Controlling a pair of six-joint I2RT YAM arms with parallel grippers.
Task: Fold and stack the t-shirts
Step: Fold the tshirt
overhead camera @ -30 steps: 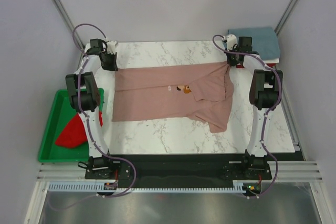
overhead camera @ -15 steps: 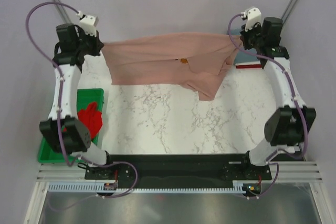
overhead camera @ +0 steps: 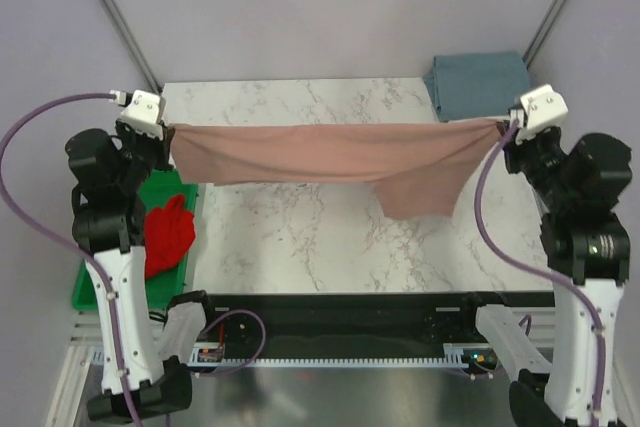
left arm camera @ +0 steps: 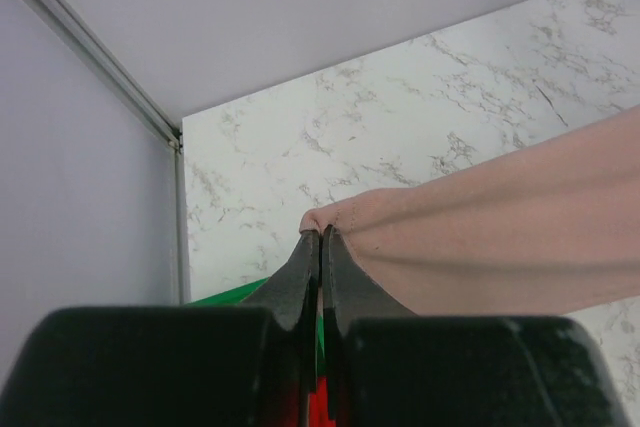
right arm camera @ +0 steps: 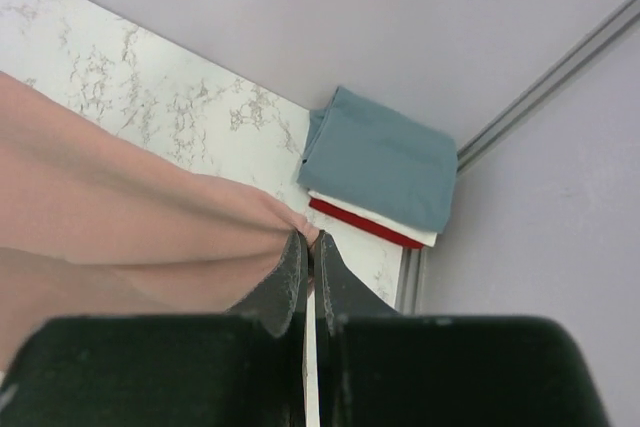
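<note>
Above veined marble (overhead camera: 300, 237), a soft pink t-shirt (overhead camera: 320, 152) stretches band-like.

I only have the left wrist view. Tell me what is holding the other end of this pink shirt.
Observer: The right gripper is shut on it. The pink shirt stretches from there across to the left gripper.
Operator: Report anything dangling.
Observer: One flap droops lower than the rest, nearer the right gripper.
Operator: Check the far right corner of the table.
Observer: A folded stack lies there, grey-blue on top, with white and red edges beneath.
</note>
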